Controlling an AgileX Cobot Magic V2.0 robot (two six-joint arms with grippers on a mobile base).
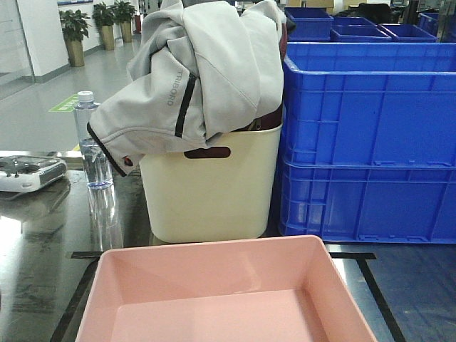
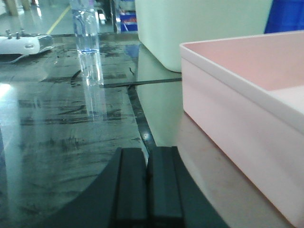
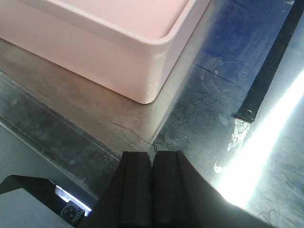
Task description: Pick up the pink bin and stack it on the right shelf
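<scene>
One empty pink bin (image 1: 221, 292) on the shelf (image 3: 199, 109), cream tub (image 1: 214, 192) holding grey jacket (image 1: 206, 71), left tool (image 2: 147, 185) and right tool (image 3: 152, 187) pressed closed, holding nothing

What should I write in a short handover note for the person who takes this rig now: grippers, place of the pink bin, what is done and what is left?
Left gripper: shut, empty, low over the shelf, left of the bin, not touching it.
Right gripper: shut, empty, near the bin's corner, apart from it.
The wide shallow pale-pink plastic bin sits empty on the shiny grey metal shelf, by the black tape outline, in front of the tall cream plastic tub with a grey jacket and the blue plastic crates.
Done: judging from this, the bin looks placed, neither gripper holds it.
Left: confirm that it lies inside the tape; the views do not show all edges.
</scene>
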